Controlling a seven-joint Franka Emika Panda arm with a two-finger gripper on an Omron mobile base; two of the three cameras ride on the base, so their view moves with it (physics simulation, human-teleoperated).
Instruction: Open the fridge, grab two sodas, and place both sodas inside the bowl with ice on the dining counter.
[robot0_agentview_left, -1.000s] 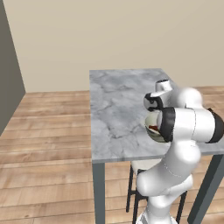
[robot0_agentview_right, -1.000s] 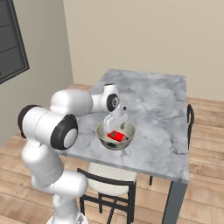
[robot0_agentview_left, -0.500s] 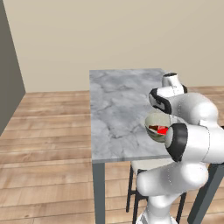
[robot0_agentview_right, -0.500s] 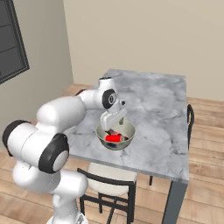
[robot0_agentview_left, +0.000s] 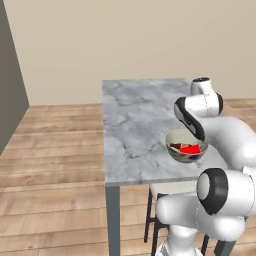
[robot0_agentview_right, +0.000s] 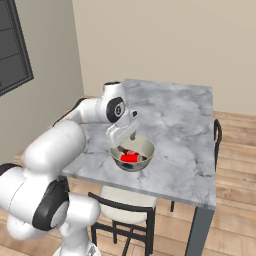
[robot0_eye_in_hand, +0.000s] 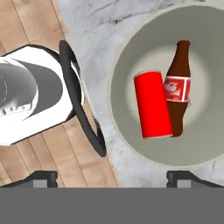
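1. Gripper (robot0_eye_in_hand: 111, 177) hangs above the bowl (robot0_agentview_right: 144, 146), jaws spread wide, nothing between them. Only the two dark fingertips (robot0_eye_in_hand: 40, 176) show in the hand view, one over the floor side, one over the bowl rim.
2. Bowl sits on the dining counter (robot0_agentview_left: 135, 120), close to the edge nearest the robot base.
3. Both sodas lie flat in the bowl, side by side and touching: red can (robot0_eye_in_hand: 152, 105), plain smooth cylinder; brown bottle (robot0_eye_in_hand: 178, 94), narrow neck, red label band with white script.
4. Bowl (robot0_eye_in_hand: 127, 70): round, pale cream-green inside, darker outside.
5. Counter top: grey-white veined marble, rectangular, thin grey legs (robot0_agentview_left: 113, 220).
6. Chair (robot0_agentview_right: 120, 209) with cream seat and thin black frame tucked under the near edge, just below the bowl; its black rail (robot0_eye_in_hand: 81, 100) curves beside the counter edge.
7. Wood plank floor (robot0_agentview_left: 50, 165); beige wall (robot0_agentview_left: 125, 40) behind.
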